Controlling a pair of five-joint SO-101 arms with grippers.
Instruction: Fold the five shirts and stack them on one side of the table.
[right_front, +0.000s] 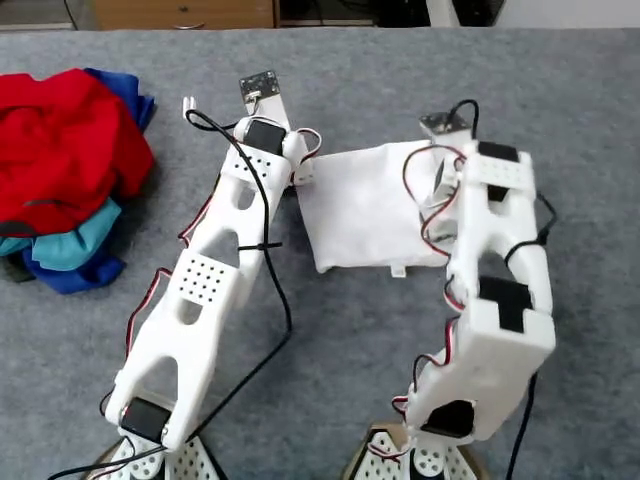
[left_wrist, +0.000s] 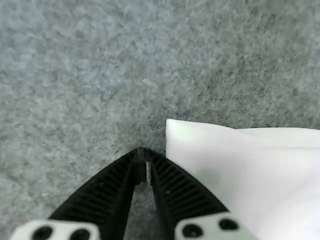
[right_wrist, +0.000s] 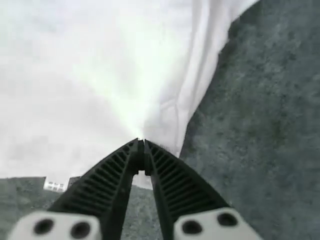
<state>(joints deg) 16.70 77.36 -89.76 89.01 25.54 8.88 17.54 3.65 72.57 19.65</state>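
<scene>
While both arms extend forward over the grey counter (right_front: 400, 70), a folded white shirt (right_front: 365, 205) lies flat near the middle of it, between the forward ends of the two arms.

Left end effector (left_wrist: 141, 152): the jaws are fully closed, tip against tip, with nothing between them. The tips sit over bare counter, just beside one corner of the white shirt. Contact with the fabric is not evident.

Right end effector (right_wrist: 140, 145): the jaws are closed, tips together. The tips are positioned at the opposite side of the white shirt, at a raised fold that runs along its edge. Whether any fabric is pinched between the tips cannot be determined.

Unfolded garments form a loose pile at the left side of the counter, well apart from the white shirt:
- A red shirt (right_front: 60, 140) lies crumpled on top.
- A dark blue shirt (right_front: 125, 95) shows behind the red one and again under the near side of the pile.
- A teal shirt (right_front: 70, 240) protrudes beneath the red one.

A black cable (right_front: 270, 260) runs along the left arm and crosses over its base toward the left.
</scene>
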